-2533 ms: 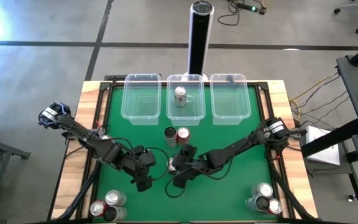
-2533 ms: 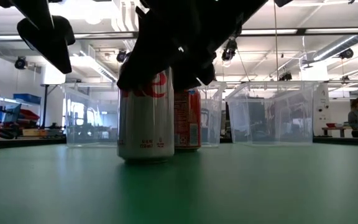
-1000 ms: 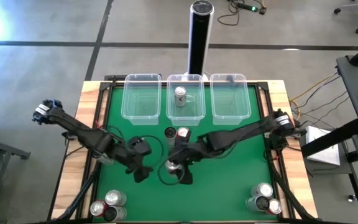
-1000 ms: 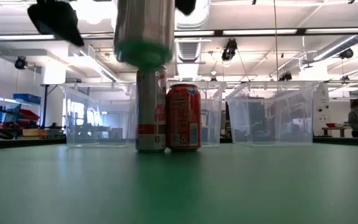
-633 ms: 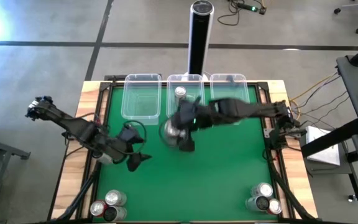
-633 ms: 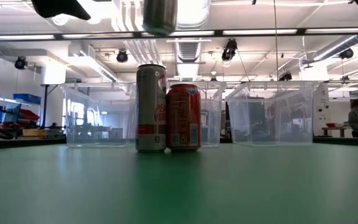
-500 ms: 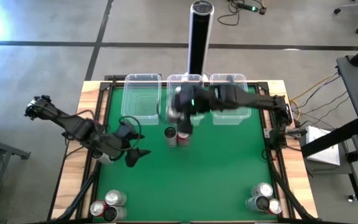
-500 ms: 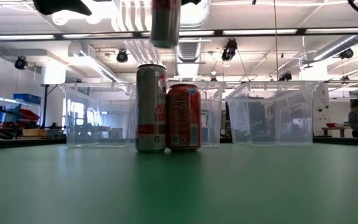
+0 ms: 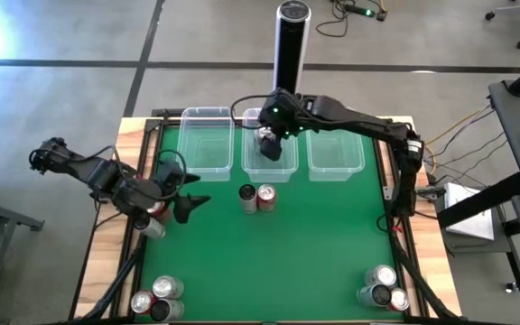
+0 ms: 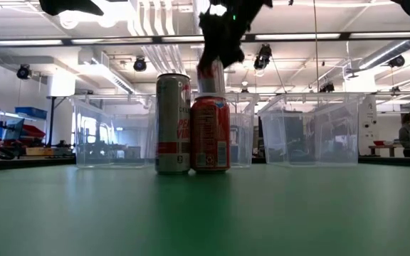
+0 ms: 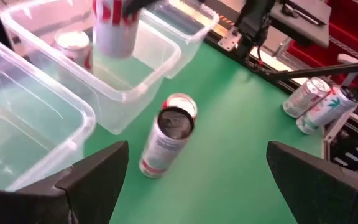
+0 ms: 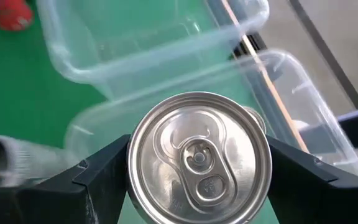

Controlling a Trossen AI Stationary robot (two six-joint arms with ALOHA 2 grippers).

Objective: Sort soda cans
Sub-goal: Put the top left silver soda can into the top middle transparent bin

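Note:
My right gripper (image 9: pixel 269 144) is shut on a silver-white soda can with red print (image 11: pixel 114 28), holding it over the middle clear tub (image 9: pixel 269 167). Another silver-topped can (image 11: pixel 73 43) stands inside that tub. In front of the tub a silver-white can (image 9: pixel 247 194) and a red can (image 9: pixel 265 194) stand side by side on their bases on the green mat. My left gripper (image 9: pixel 190 201) hangs open over the mat's left part, with nothing between its fingers (image 11: pixel 95 180). My right gripper pinches the can's side wall just below the top rim (image 12: pixel 138 186) between its two fingers (image 12: pixel 104 180), one on each side. The can is upright, top (image 12: pixel 199 155) up, lifted clear over the middle tub; the red can (image 10: pixel 211 134) hides its base in the low view.
Clear tubs stand left (image 9: pixel 206 140) and right (image 9: pixel 332 140) of the middle one at the far edge, with a tall black post (image 9: pixel 292 54) behind them. Several cans cluster at the near-left corner (image 9: pixel 156 298) and the near-right corner (image 9: pixel 382 289).
My right gripper has risen with the silver-white can and carried it toward the far edge, past the two standing cans, until it hangs over the middle tub; the can stays upright. My left gripper has drawn back toward the table's left and far edges, still open.

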